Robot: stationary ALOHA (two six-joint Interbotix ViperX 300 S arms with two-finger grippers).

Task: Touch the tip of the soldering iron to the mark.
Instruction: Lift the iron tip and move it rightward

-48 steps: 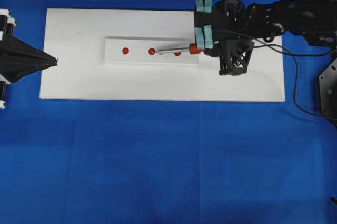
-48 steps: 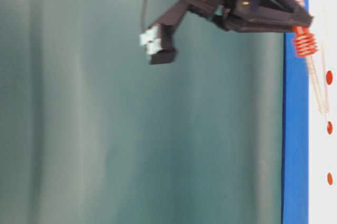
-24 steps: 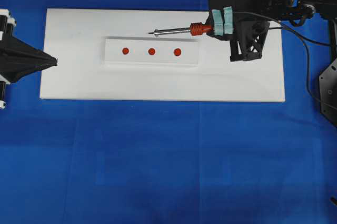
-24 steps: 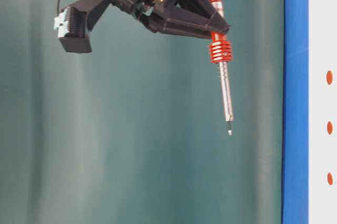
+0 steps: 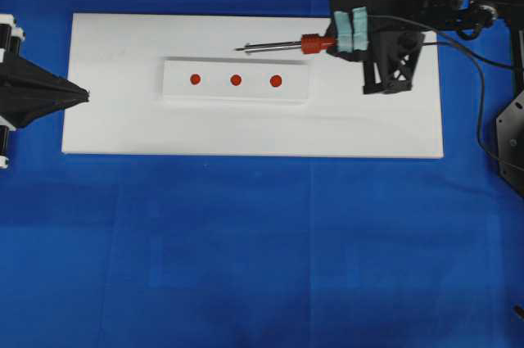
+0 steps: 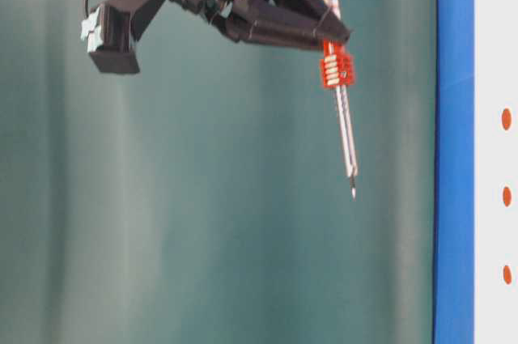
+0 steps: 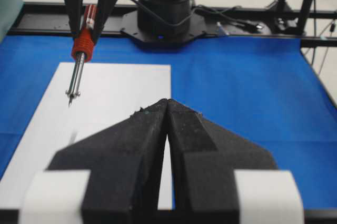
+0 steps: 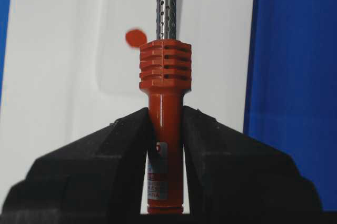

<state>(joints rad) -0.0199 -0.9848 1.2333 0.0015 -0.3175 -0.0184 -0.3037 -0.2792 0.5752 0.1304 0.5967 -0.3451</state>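
The soldering iron [image 5: 286, 43] was held clamped by its handle in the right gripper [image 5: 348, 16], raised well above the board [image 5: 115, 131]. The tip [image 6: 353, 193] had already been lowered to the middle red mark [image 5: 236, 80] and lifted away.

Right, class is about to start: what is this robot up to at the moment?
The right gripper is clamped on the red-orange handle of the soldering iron, holding it in the air above the white board. The tip touches none of the three red marks. The left gripper sits shut and empty at the board's far end.
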